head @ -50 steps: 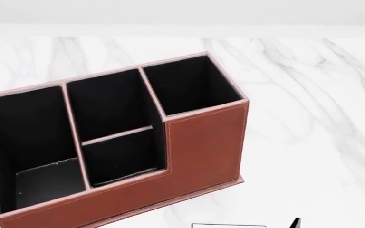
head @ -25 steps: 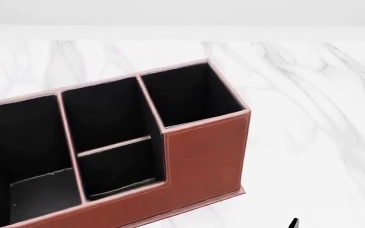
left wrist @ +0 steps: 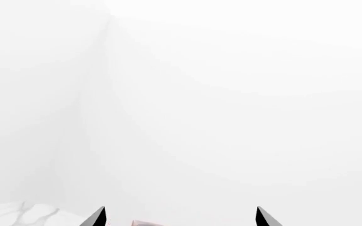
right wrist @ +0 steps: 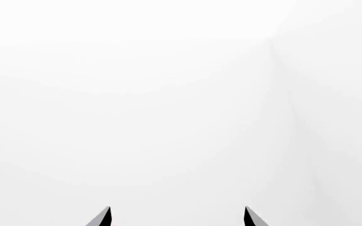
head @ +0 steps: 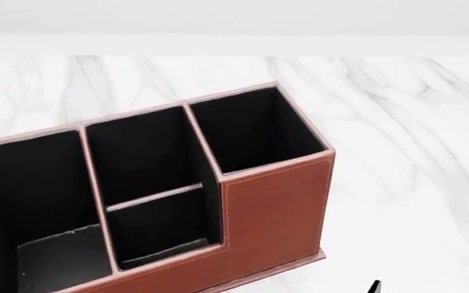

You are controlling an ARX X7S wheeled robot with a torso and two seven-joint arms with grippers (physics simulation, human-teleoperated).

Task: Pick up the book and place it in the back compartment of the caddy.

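Observation:
The caddy point(head: 271, 213) is a reddish-brown organiser with black lining, standing on the marble table in the head view with its tall stepped end to the right. The back compartment point(head: 165, 227) is the small middle pocket between the thin cross divider and the back wall, and it looks empty. The book is out of view. My left gripper point(left wrist: 179, 217) is open with its fingertips far apart against a white wall; a pale pink corner point(left wrist: 144, 222) shows low between them. My right gripper point(right wrist: 177, 217) is open on nothing. A black fingertip point(head: 376, 287) pokes in at the head view's bottom edge.
The white marble table point(head: 414, 140) stretches right of and behind the caddy to a white wall point(head: 234, 18). A strip of the marble point(left wrist: 17, 212) shows in the left wrist view. The caddy's wide end pocket point(head: 39, 201) lies at the left.
The head view has shifted, so the caddy now sits lower and slightly further right in it. A white-edged object at the bottom edge a second ago is no longer in frame.

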